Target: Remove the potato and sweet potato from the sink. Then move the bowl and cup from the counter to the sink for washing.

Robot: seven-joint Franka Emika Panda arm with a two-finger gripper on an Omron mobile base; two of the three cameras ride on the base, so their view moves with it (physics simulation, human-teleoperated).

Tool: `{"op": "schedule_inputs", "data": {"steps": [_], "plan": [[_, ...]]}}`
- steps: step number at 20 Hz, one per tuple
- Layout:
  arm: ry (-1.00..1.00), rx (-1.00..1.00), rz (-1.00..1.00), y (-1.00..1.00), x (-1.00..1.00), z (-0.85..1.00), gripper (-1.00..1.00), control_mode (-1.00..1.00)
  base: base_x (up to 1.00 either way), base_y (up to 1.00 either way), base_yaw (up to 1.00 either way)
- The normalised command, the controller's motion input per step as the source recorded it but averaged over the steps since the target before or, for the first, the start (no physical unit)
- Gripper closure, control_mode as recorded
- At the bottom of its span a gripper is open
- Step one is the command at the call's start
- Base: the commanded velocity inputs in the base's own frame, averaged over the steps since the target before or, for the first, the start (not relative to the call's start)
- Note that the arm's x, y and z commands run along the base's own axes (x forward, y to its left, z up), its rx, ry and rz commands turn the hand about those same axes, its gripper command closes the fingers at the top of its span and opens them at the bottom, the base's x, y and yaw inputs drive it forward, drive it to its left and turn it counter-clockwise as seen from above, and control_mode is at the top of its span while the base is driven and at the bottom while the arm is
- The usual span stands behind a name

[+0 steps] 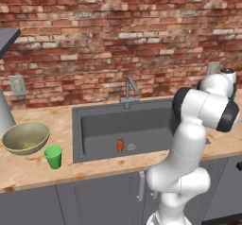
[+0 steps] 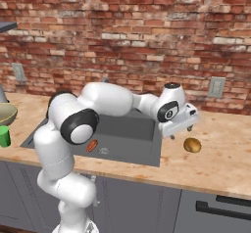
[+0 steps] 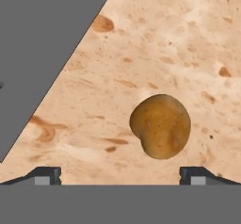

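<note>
— What colour was the potato (image 3: 160, 126)?
— Golden-brown, with darker mottling, against the pale tan counter (image 2: 220, 149) flecked with rust-brown knots.
— And the sink (image 1: 108, 125)?
— Dark grey all through, with a grey metal tap (image 1: 129, 90). The sweet potato (image 1: 120, 145) in it was orange-red.
— The dishes?
— The bowl (image 1: 25, 137) was olive-yellow with a pale rim and a speckled inside; the cup (image 1: 53, 156) was bright green.
— The wall (image 1: 118, 35)?
— Red-brown brick with pale mortar lines.

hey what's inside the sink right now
In the sink, the sweet potato lies on the basin floor beside the round drain. The arm covers the basin's right end, so that part can't be checked.
</note>
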Motion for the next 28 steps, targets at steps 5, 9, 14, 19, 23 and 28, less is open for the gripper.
{"op": "schedule_inputs", "data": {"steps": [5, 9, 14, 19, 23, 28], "plan": [[0.22, 0.00, 0.00, 0.27, -0.21, 0.24, -1.00, -1.00, 0.00, 0.00, 0.00], [0.19, 0.00, -0.02, 0.32, -0.22, 0.21, -1.00, -1.00, 0.00, 0.00, 0.00], [0.12, 0.00, -0.04, 0.34, -0.22, 0.22, -1.00, -1.00, 0.00, 0.00, 0.00], [0.02, 0.00, -0.04, 0.34, -0.26, 0.21, -1.00, -1.00, 0.00, 0.00, 0.00], [0.00, 0.00, -0.04, 0.35, -0.25, 0.16, -1.00, -1.00, 0.00, 0.00, 0.00], [0.00, 0.00, -0.02, 0.39, -0.21, 0.09, -1.00, -1.00, 0.00, 0.00, 0.00]]}}
